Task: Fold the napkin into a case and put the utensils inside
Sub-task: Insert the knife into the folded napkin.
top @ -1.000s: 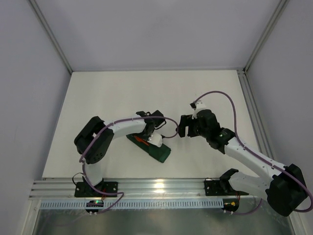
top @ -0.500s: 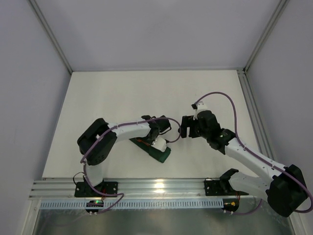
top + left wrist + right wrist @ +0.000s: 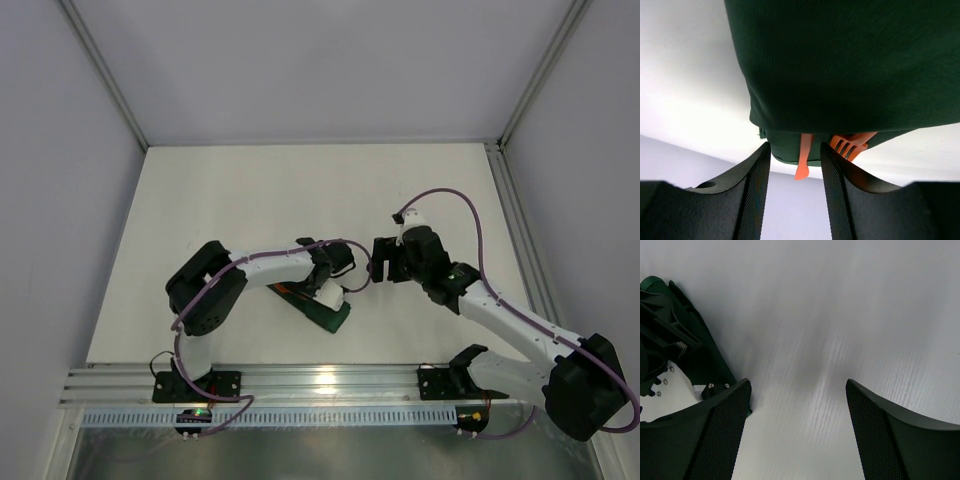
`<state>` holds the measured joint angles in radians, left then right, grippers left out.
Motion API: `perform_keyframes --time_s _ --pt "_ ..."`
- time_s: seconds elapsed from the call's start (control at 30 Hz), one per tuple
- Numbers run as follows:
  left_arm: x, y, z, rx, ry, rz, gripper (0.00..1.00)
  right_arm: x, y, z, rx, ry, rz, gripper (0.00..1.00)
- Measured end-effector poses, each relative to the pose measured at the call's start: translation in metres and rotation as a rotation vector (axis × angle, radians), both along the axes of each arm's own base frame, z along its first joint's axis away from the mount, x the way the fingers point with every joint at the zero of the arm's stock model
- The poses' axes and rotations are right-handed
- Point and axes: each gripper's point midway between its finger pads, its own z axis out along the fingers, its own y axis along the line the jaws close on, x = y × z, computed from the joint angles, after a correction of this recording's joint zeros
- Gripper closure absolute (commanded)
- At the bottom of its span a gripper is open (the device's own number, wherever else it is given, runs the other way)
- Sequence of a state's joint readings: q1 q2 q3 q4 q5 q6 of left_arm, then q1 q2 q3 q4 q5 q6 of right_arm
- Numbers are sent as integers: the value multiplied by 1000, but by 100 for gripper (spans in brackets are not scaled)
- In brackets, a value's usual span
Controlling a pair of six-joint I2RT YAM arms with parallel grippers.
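Left wrist view looks along the left end effector (image 3: 795, 147), whose two dark fingers stand apart with nothing pinched between them. They straddle the open end of the case (image 3: 850, 65), a dark green folded pouch lying flat on the pale surface (image 3: 685, 90). The utensils sit tucked inside with only their orange ends poking out: a slim handle tip (image 3: 803, 159) in the gap between the fingers and touching neither, and the fork (image 3: 850, 144) tines just beside it. That placement suggests both pieces are mostly stowed, and the straddling fingers are well set to nudge them deeper or simply leave them. From overhead, the case rests near the front edge, a little left of centre. The left arm bends up at the elbow, reaches rightward across it and tips its wrist down onto the pouch. The right arm stretches diagonally in from the near right corner. The right end effector (image 3: 797, 382) hovers low near the case's far end, spread wide and empty over bare surface, probably keeping out of the way.
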<state>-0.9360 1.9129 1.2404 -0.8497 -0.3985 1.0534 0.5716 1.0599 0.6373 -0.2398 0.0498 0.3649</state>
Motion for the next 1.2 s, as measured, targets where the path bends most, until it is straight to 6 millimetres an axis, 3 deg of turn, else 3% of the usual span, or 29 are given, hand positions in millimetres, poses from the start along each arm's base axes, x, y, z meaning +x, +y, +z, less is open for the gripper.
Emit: perform_keyframes --time_s 0.23,0.4,0.5,0.53,0.6,0.67,0.73,0.83,0.97,1.03,1.2 --pt "10 5 18 8 -71 14 45 1 2 -3 0 8 4 20" --pt "25 14 52 -87 -134 106 43 1 9 -2 22 10 30 20" --pt "40 38 67 -172 -153 243 65 0 13 -4 30 18 46 20" --pt "48 48 70 -209 -155 317 80 0 14 -5 33 19 50 20" --pt "64 71 74 -284 -171 496 86 0 16 -6 36 24 57 21" --pt "84 93 78 -353 -210 670 86 0 17 -7 39 29 62 20" --pt "95 115 74 -395 -237 813 86 -1 18 -7 41 32 67 20" --pt "93 135 52 -393 -221 963 86 -1 19 -7 47 31 73 21" --pt "73 131 11 -354 -118 1041 87 -1 20 -6 50 31 76 20" --pt "67 126 0 -352 -83 1062 87 -1 20 -6 50 31 76 21" --pt "63 118 -6 -382 -47 1092 87 -1 20 -6 50 31 76 20"
